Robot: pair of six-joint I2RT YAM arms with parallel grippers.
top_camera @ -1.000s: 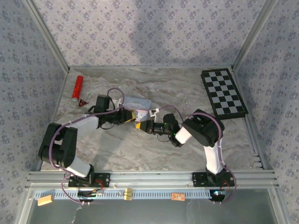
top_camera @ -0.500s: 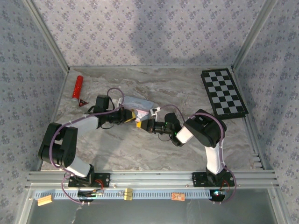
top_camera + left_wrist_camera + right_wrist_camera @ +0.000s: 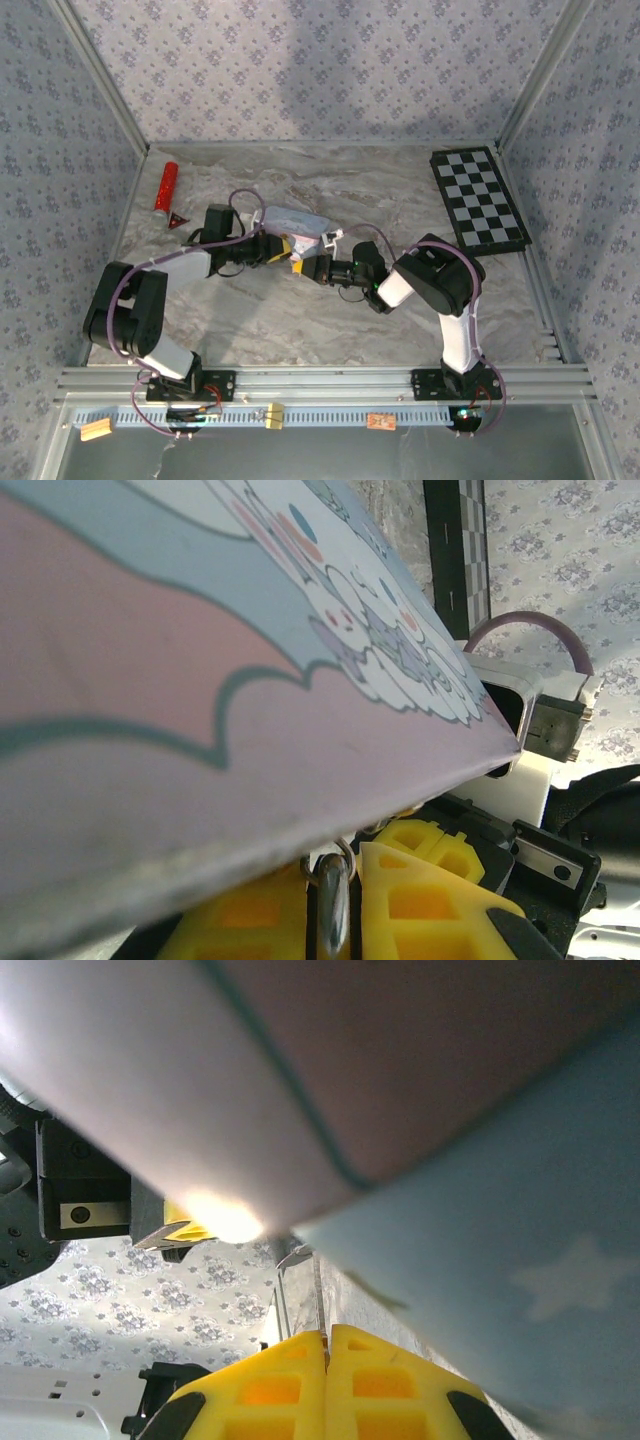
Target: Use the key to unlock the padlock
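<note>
Tin (image 3: 295, 221), just one, contents hidden, at the middle of the table (image 3: 300, 325) between two hands: left hand (image 3: 335, 868) pinching a silvery metal loop (image 3: 333, 920), right hand (image 3: 328, 1338) pressed shut.

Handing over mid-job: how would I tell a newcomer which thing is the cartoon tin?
Start from the marbled table and find the middle, where the left claw and right claw meet. The tin sits just beyond their tips, on the far side. It is pastel blue with cartoon figures, unlike the black-and-white chessboard and the red piece.
</note>
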